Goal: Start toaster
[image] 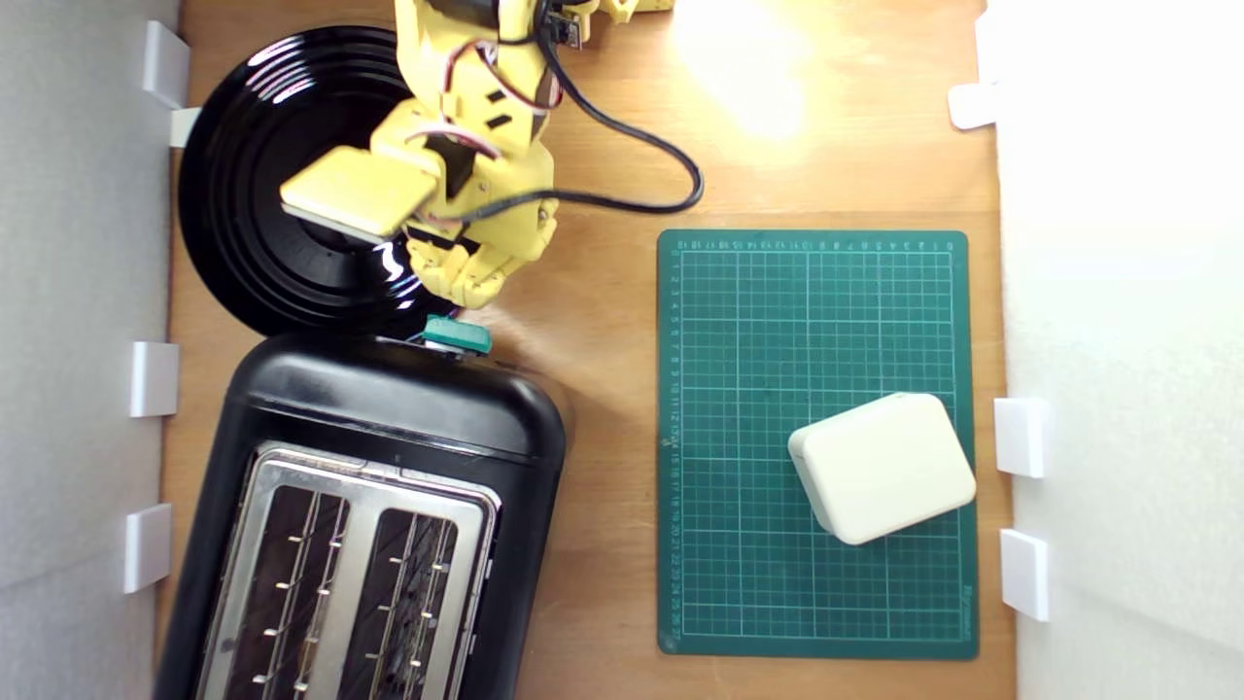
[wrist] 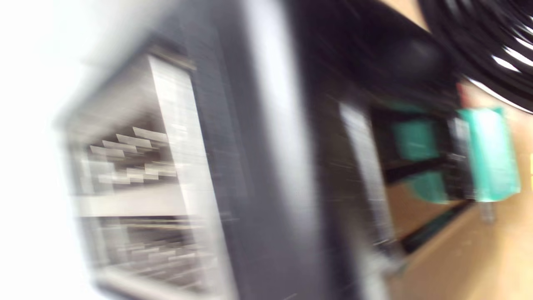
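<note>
Currently poised above the toaster lever

Largest item first: the wooden table [image: 603, 389] carries everything inspected. The black two-slot toaster [image: 389, 428] occupies the lower part of the exterior view's left, both slots [image: 360, 583] empty, its lever end turned toward my arm, which suits a downward press from above. The black plate [image: 243, 194] lies just beyond that end, touching or nearly touching the toaster body. The green cutting mat [image: 816, 292] sits well apart on the exterior view's right, with a cream rounded block [image: 882, 467] resting on it; neither bears on this job. My yellow arm [image: 476, 87] reaches down over the plate's edge. My claw [image: 465, 292] hangs just beside the teal lever knob [image: 457, 334], apparently a little short of contact. Whether the jaws are parted or closed I cannot tell: from overhead they read as one bunched shape, and the wrist view is heavily blurred and shows none of them. Nothing appears to be held. The knob [wrist: 491, 154] appears in the wrist view sitting low on its slot, so I judge the lever already pressed.
</note>
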`<state>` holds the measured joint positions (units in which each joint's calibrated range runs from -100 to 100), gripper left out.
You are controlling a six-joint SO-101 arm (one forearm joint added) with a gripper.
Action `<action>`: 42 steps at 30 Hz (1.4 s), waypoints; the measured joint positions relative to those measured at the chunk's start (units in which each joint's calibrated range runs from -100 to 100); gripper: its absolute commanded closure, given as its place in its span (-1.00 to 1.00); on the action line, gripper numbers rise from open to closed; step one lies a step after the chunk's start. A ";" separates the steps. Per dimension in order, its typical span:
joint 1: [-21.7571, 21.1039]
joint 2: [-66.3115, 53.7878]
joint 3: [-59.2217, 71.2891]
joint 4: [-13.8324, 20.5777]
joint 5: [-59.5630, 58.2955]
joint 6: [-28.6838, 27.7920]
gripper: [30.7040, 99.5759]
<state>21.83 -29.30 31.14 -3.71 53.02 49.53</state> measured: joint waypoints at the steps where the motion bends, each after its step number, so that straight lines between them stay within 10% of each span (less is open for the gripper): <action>1: 0.36 -2.25 -2.78 -0.48 2.64 0.00 0.98; 14: -2.62 -30.26 -11.31 -2.21 10.04 -6.73 0.98; 25: -13.19 -47.85 16.22 -2.31 6.64 -14.44 0.98; 42: -15.82 -68.95 59.59 -7.51 -1.11 -13.36 0.98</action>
<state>6.01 -98.25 90.73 -11.22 51.91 36.17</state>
